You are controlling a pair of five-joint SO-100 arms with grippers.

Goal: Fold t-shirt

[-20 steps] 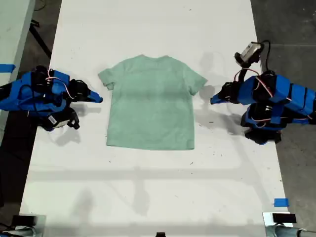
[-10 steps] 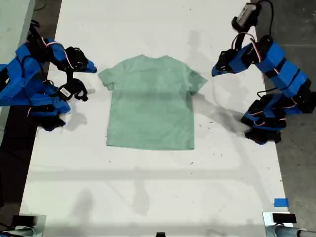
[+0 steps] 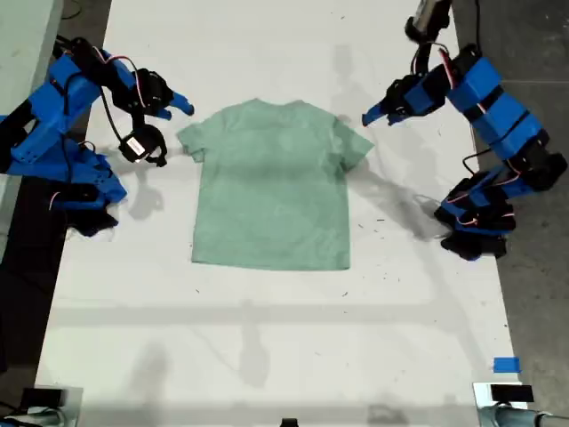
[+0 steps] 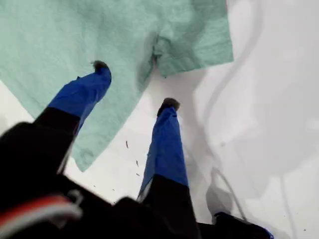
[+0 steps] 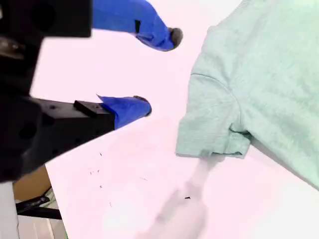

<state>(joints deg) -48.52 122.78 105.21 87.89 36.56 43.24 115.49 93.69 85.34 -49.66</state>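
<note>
Mint-green t-shirt lies flat mid-worktop, collar toward the exterior view's top, hem toward its bottom; long axis runs top to bottom. My first hand and my second hand hover spread, empty, beside opposite sleeves. Risk: uneven pinches bunch the soft cloth, skewing any fold.
</note>
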